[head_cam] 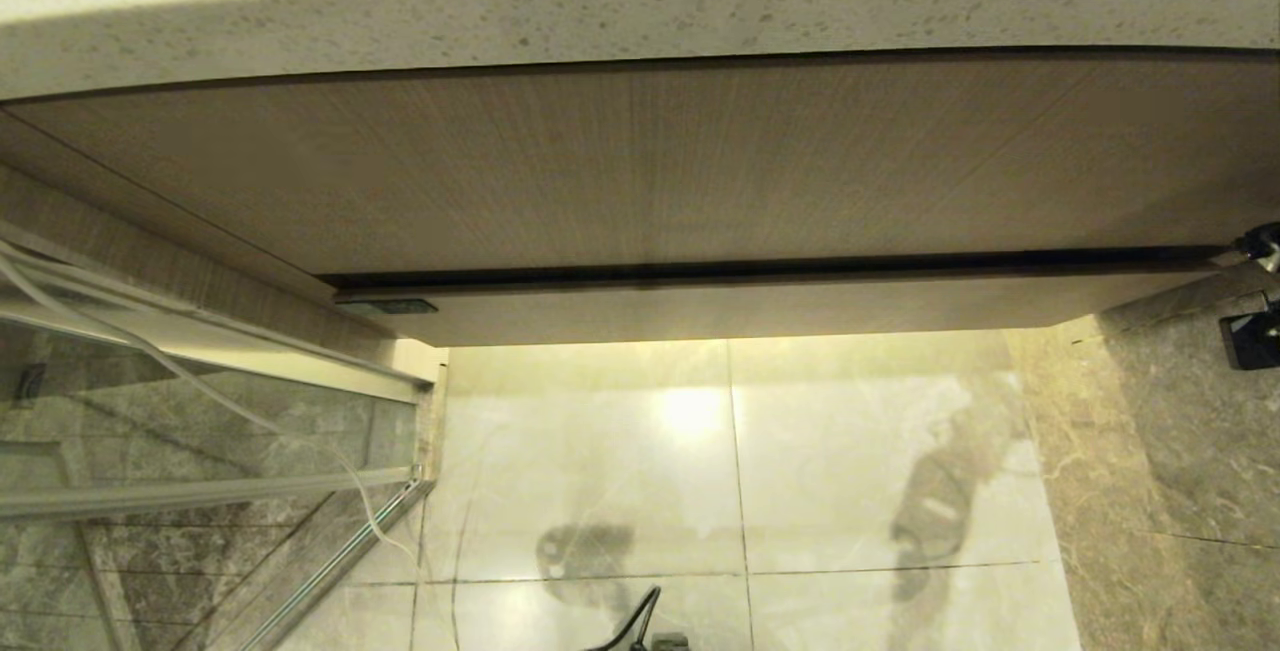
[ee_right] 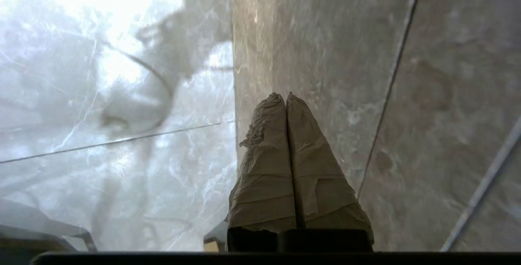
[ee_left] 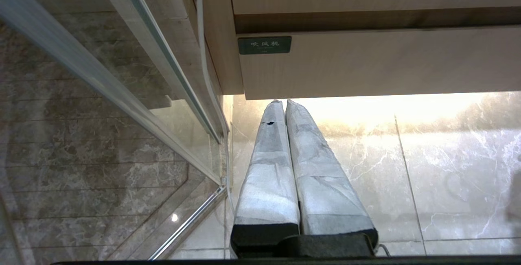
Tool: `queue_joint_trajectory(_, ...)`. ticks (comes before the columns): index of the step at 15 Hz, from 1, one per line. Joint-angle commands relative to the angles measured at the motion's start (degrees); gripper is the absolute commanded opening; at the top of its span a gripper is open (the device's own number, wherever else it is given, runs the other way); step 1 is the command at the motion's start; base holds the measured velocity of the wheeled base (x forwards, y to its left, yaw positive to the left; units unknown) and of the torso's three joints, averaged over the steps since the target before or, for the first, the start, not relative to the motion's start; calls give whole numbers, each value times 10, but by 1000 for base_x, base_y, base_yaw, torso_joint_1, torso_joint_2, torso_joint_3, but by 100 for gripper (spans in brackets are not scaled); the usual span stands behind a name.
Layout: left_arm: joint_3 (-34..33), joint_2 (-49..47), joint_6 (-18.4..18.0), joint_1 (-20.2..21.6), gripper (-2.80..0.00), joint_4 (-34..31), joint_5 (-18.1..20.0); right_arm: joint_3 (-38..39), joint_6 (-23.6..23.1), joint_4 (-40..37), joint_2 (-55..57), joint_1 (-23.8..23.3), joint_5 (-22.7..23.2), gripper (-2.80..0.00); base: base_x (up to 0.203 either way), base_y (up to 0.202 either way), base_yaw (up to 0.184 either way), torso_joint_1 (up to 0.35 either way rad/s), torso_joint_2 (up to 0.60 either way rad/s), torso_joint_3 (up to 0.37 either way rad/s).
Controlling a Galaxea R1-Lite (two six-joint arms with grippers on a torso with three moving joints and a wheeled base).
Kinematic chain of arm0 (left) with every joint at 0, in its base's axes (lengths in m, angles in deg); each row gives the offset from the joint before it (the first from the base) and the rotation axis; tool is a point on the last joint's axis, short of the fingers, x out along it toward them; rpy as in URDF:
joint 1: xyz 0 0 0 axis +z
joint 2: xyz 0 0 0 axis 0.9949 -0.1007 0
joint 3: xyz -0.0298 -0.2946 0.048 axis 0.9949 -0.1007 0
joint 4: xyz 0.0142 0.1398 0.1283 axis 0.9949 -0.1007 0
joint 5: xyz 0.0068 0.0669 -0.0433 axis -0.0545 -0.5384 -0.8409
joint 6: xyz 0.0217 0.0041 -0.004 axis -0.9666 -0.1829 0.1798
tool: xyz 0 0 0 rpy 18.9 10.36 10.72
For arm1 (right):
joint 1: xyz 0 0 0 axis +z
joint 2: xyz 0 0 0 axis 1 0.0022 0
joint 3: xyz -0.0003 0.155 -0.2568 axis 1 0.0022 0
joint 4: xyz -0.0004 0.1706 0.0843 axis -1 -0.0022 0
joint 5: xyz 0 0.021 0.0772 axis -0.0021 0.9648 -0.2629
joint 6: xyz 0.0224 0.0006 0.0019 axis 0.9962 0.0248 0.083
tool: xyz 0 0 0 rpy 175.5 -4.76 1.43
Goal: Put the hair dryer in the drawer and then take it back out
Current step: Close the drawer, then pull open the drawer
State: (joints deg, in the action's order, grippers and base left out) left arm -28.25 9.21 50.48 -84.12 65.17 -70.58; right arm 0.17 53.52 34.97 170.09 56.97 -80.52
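Note:
The drawer (head_cam: 750, 306) is pushed in under the stone counter; only its narrow light-brown wood-grain front (ee_left: 366, 61) shows, below a taller wood-grain panel (head_cam: 650, 171). The hair dryer is out of view. My left gripper (ee_left: 281, 102) hangs low in front of the drawer's left end, just below its bottom edge, its taped fingers pressed together on nothing. My right gripper (ee_right: 285, 95) points down at the floor where pale marble meets dark tile, also shut and empty. Only part of the right gripper appears in the head view.
A small dark label (ee_left: 264, 45) sits on the drawer front's left end. A glass partition with a metal frame (head_cam: 200, 491) stands at the left, and a white cord (ee_left: 199, 33) runs along it. A black part of my right gripper shows at the right edge of the head view.

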Motion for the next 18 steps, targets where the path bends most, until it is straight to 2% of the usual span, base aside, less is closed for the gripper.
queue_joint_trajectory(1, -23, 0, 0, 0, -280, 1, 0, 10, -2, 1, -23, 0, 0, -280, 0, 0, 0, 0, 0, 0)
queue_joint_trajectory(7, -23, 0, 0, 0, -280, 1, 0, 16, -6, -9, -25, 0, 2, -280, 0, 0, 0, 0, 0, 0)
queue_joint_trajectory(10, -23, 0, -1, 0, -280, 1, 0, 52, -12, -7, -47, -1, 5, -280, 0, 0, 0, 0, 0, 0)
queue_joint_trajectory(11, -23, 0, 0, 0, -280, 1, 0, 68, -28, -10, -59, -2, 4, -280, 0, 0, 0, 0, 0, 0)
queue_joint_trajectory(14, -23, 0, 0, 0, -280, 1, 0, 99, -69, -44, -99, -2, 5, -280, 0, 0, 0, 0, 0, 0)
queue_joint_trajectory(18, -23, 0, 0, 0, -280, 1, 0, 125, -74, -108, -155, 12, 1, -280, 0, 0, 0, 0, 0, 0)
